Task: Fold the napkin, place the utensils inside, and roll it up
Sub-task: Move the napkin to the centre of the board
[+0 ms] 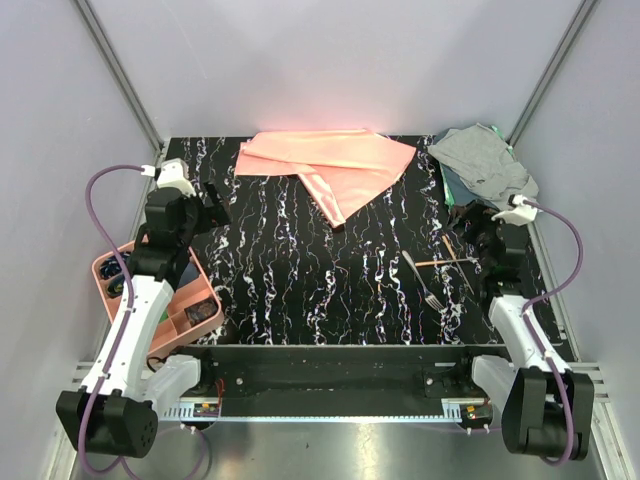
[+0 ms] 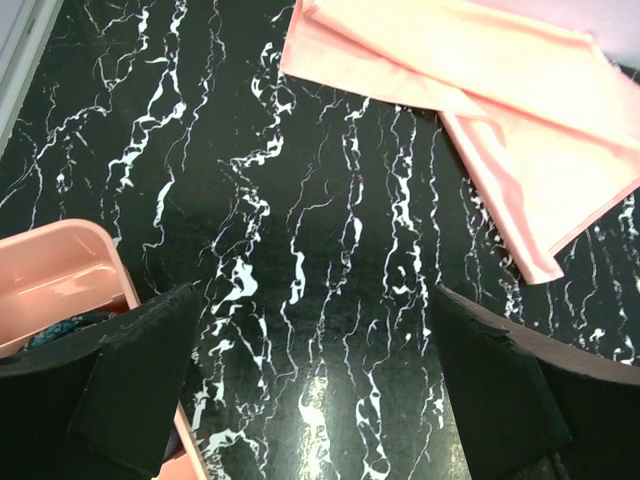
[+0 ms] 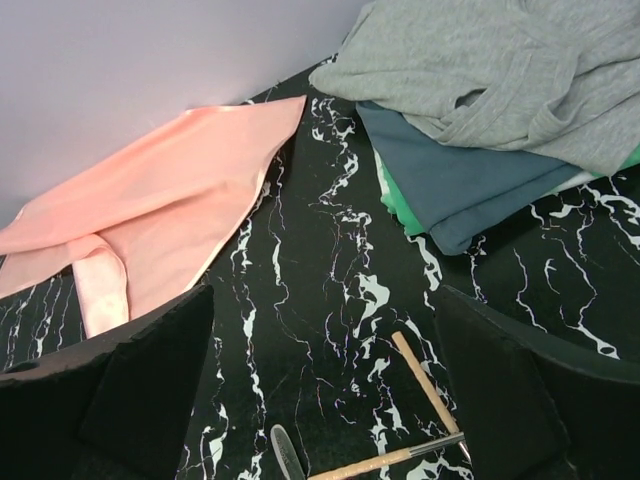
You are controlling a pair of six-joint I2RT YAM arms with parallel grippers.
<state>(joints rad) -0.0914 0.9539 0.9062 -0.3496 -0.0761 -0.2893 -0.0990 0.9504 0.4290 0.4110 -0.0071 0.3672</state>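
Your left gripper (image 2: pixel 315 300) hangs wide open over the black marbled counter (image 2: pixel 300 200) and holds nothing. A pink tray (image 2: pixel 60 270) sits beside one of its fingers. Your right gripper (image 3: pixel 322 300) is spread just as wide and is also empty, hovering above the utensils: a fork (image 1: pixel 422 278) and thin sticks (image 1: pixel 452 258) lying loose on the counter's right side. The napkin (image 1: pixel 325 165) lies loosely folded at the far middle edge, against the back wall, well apart from both grippers. A grey cloth (image 1: pixel 485 160) tops a pile in the far right corner.
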